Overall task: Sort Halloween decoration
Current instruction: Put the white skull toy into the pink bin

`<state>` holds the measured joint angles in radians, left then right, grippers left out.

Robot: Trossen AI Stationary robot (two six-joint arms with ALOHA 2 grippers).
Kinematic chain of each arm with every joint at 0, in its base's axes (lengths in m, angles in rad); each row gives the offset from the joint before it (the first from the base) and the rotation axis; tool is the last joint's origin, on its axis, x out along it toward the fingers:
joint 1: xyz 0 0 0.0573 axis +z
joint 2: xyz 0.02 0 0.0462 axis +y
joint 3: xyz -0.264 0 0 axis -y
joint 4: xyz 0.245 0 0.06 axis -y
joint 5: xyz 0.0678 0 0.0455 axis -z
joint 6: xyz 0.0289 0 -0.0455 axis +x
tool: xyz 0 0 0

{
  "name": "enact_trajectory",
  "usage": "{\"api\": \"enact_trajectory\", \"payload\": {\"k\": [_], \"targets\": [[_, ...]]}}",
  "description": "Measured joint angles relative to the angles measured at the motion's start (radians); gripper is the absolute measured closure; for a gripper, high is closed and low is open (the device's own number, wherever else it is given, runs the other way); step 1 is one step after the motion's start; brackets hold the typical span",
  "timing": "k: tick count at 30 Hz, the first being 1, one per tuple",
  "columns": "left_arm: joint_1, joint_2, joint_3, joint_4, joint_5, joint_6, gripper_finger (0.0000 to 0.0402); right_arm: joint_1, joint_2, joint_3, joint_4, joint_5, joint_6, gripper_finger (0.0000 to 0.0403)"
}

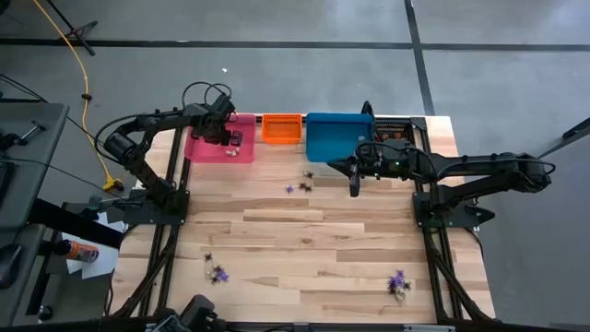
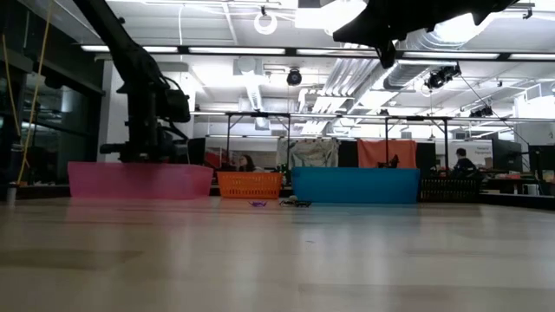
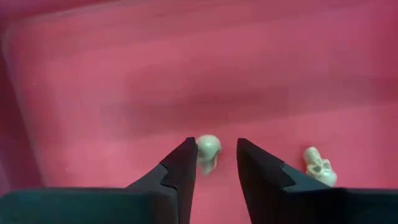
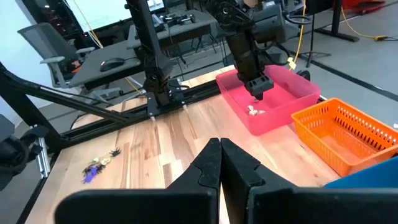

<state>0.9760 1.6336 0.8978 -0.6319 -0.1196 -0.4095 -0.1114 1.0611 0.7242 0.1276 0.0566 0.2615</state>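
Note:
My left gripper (image 3: pixel 216 163) points down into the pink bin (image 1: pixel 221 149) at the table's far left, open, with nothing between its fingers. Two pale skull trinkets lie on the bin's floor. One (image 3: pixel 208 152) shows just past a fingertip, the other (image 3: pixel 319 166) off to the side. In the right wrist view the left gripper (image 4: pixel 260 92) stands a little above them (image 4: pixel 254 111). My right gripper (image 1: pixel 353 189) is shut and hangs high over the table in front of the blue bin (image 1: pixel 336 136). Purple and black trinkets lie on the wood (image 1: pixel 304 181).
An orange basket (image 1: pixel 282 127), the blue bin and a black bin (image 1: pixel 392 127) stand in a row along the far edge. More trinket clusters lie near the front edge at left (image 1: pixel 217 273) and right (image 1: pixel 398 284). Bare wood lies between them.

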Motion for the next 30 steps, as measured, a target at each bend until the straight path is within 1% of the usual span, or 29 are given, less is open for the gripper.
{"api": "enact_trajectory", "payload": {"k": [6,11,14,16,18,20,22,24,27,28,30], "targets": [[-0.001,-0.010,0.000,0.000,-0.008,-0.005,0.0272,0.000,0.000,0.000,-0.008,0.000,0.000,0.0403],[-0.001,-0.086,0.030,-0.003,0.018,0.034,0.0253,0.000,0.000,0.000,-0.005,0.001,-0.016,0.0403],[-0.001,-0.164,0.078,0.008,0.068,0.037,0.0248,0.000,0.000,0.000,0.005,0.013,-0.034,0.0403],[-0.011,-0.228,0.099,0.030,0.131,0.048,0.0248,0.000,0.000,0.000,0.019,0.027,-0.034,0.0403],[-0.038,-0.305,0.102,0.095,0.208,0.053,0.0248,0.000,0.000,0.000,0.040,0.050,-0.034,0.0403],[-0.083,-0.389,0.088,0.177,0.295,0.062,0.0250,0.000,0.000,0.000,0.067,0.057,-0.035,0.0403],[-0.152,-0.474,0.060,0.268,0.379,0.095,0.0253,0.000,0.000,0.000,0.085,0.059,-0.035,0.0403],[-0.241,-0.562,0.014,0.371,0.428,0.105,0.0255,0.000,0.000,0.000,0.095,0.058,-0.036,0.0403],[-0.403,-0.680,-0.089,0.539,0.432,0.064,0.0261,0.000,0.000,0.000,0.095,0.058,-0.035,0.0403],[-0.459,-0.711,-0.129,0.600,0.419,0.043,0.0264,0.000,0.000,0.000,0.095,0.058,-0.035,0.0403],[-0.567,-0.765,-0.216,0.728,0.361,0.003,0.0270,0.000,0.000,0.000,0.095,0.058,-0.035,0.0403]]}}
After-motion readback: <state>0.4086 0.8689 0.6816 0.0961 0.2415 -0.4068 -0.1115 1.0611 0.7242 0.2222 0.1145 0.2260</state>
